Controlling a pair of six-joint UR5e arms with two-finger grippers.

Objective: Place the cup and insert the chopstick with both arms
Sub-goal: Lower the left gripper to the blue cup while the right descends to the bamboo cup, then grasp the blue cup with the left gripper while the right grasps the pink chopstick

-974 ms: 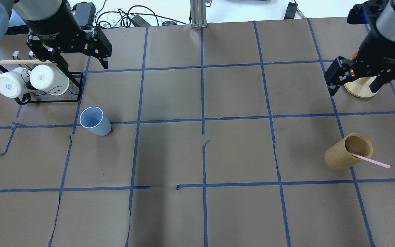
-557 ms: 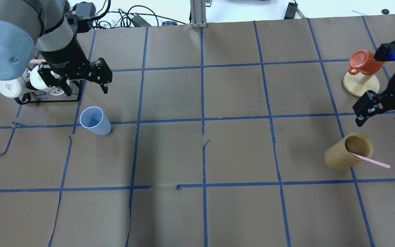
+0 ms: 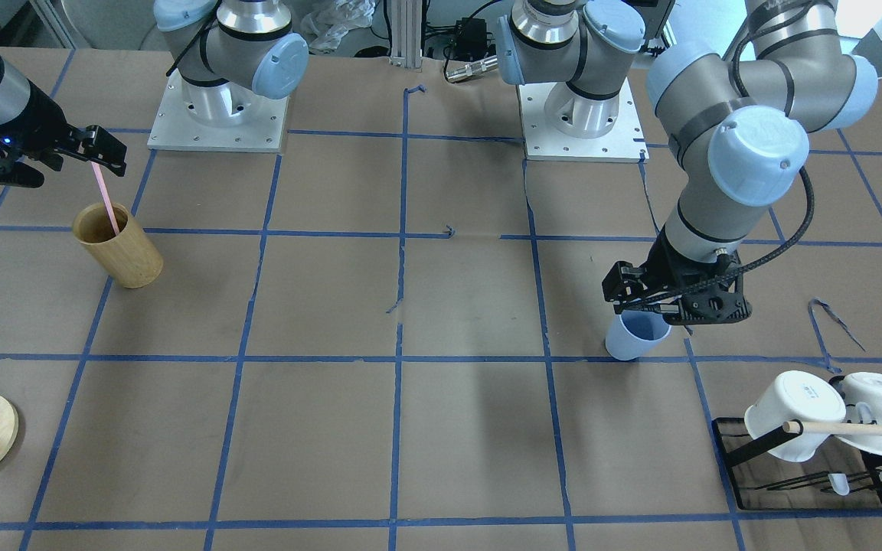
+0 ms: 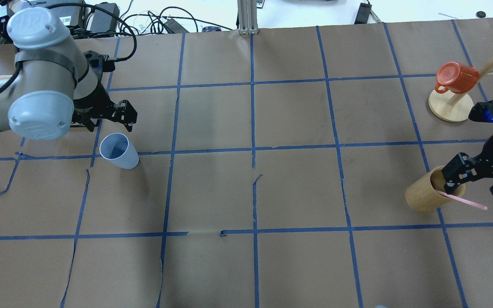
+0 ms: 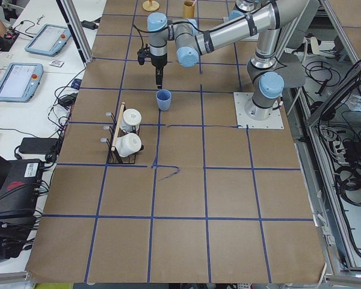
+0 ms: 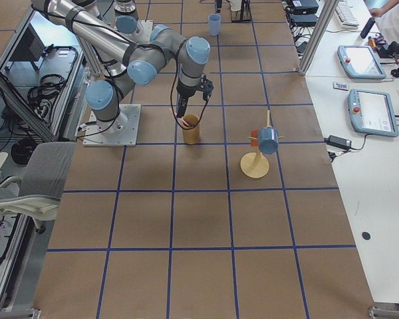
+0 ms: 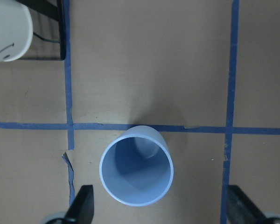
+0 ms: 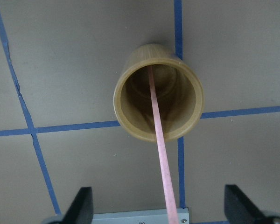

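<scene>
Both arms have swung in since a moment ago. My left gripper point(image 3: 671, 308) has come down from by the white mugs point(image 3: 789, 417) to hang over the cup point(image 4: 119, 151). My right gripper point(image 4: 477, 179) has left the orange mug point(image 4: 454, 77) for the bamboo cup point(image 4: 422, 196). Each has its jaws spread wide and holds nothing. The cup stands upright on the table's left side, against a blue tape line. The chopstick point(image 4: 464, 200) leans in the bamboo cup on the right, its top rising between the right fingers and touching neither.
</scene>
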